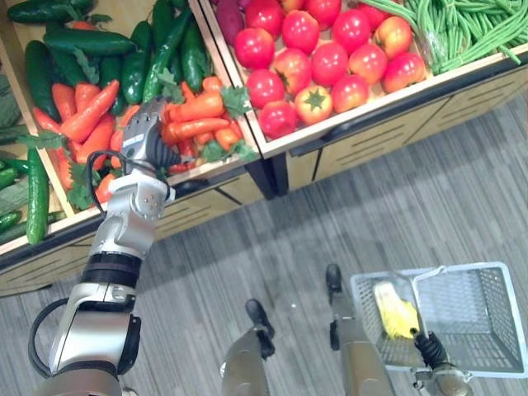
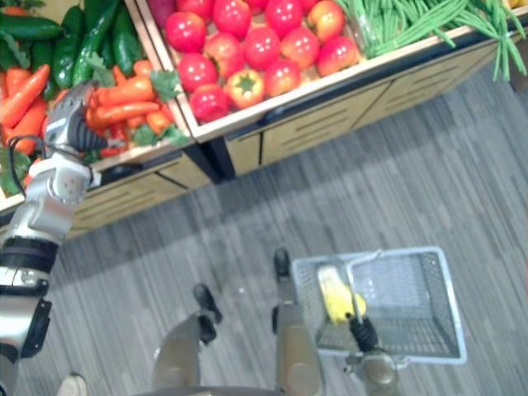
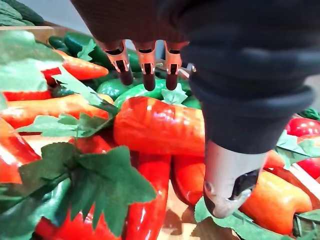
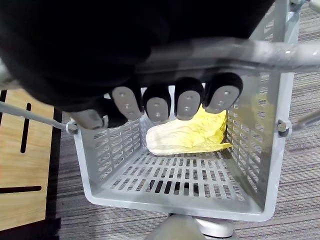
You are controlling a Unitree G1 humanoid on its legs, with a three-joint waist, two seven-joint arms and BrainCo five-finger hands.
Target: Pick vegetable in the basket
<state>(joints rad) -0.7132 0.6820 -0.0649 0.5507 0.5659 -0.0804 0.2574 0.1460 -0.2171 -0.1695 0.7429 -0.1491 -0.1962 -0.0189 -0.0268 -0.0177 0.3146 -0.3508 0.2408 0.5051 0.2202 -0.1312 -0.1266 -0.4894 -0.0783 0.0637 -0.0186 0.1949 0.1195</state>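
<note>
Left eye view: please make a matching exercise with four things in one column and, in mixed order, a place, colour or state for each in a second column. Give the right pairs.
1. carrots
2. tomatoes
3. basket
4. left hand

a. hangs from the right hand, a yellow leafy vegetable inside
b. red, in the bin beside the green beans
c. open, above a display bin
d. orange, with green leaves

Pairs: 1-d, 2-b, 3-a, 4-c.

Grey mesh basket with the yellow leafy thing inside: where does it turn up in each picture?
Left eye view: grey plastic mesh basket, lower right corner.
Right eye view: basket at the bottom, right of centre.
Left wrist view: faces orange carrots instead.
Right wrist view: basket seen from above, right hand fingers curled on its handle.
Shared landmark: yellow leafy vegetable inside.
</note>
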